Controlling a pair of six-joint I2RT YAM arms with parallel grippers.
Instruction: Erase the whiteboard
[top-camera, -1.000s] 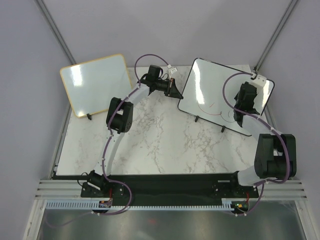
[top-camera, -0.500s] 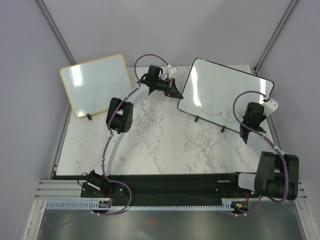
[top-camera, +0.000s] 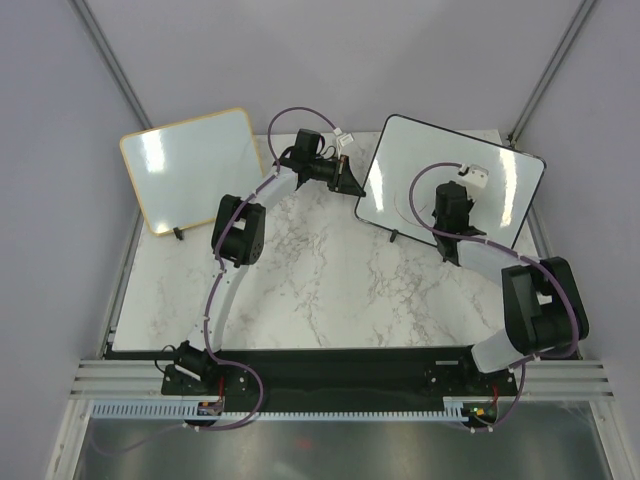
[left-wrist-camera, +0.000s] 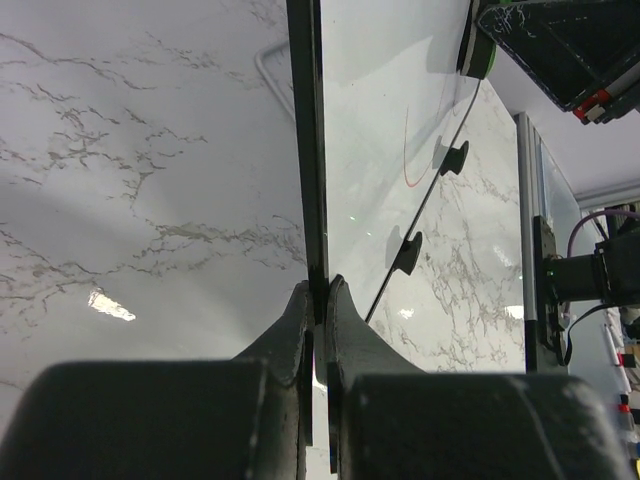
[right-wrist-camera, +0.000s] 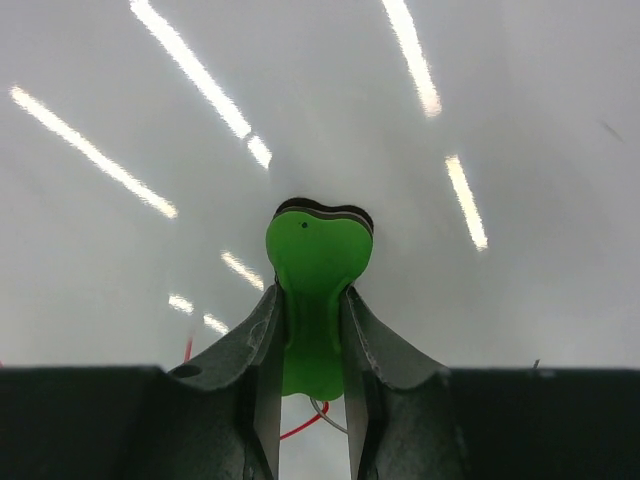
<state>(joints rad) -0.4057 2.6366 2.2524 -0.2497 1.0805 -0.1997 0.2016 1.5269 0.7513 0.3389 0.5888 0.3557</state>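
The black-framed whiteboard stands tilted at the back right of the table; its surface fills the right wrist view. My left gripper is shut on its left edge, and the left wrist view shows the black frame pinched between the jaws. A red curved stroke shows on the board. My right gripper is shut on a green eraser with a black felt pad pressed against the board. Red and grey marks show just below the eraser.
A second whiteboard with a tan wooden frame leans at the back left. The marble table lies in front of both boards. Grey walls and metal posts enclose the back and sides.
My right arm swept from the board's upper right, down near its right edge, then back left to the board's middle. The left arm has not moved.
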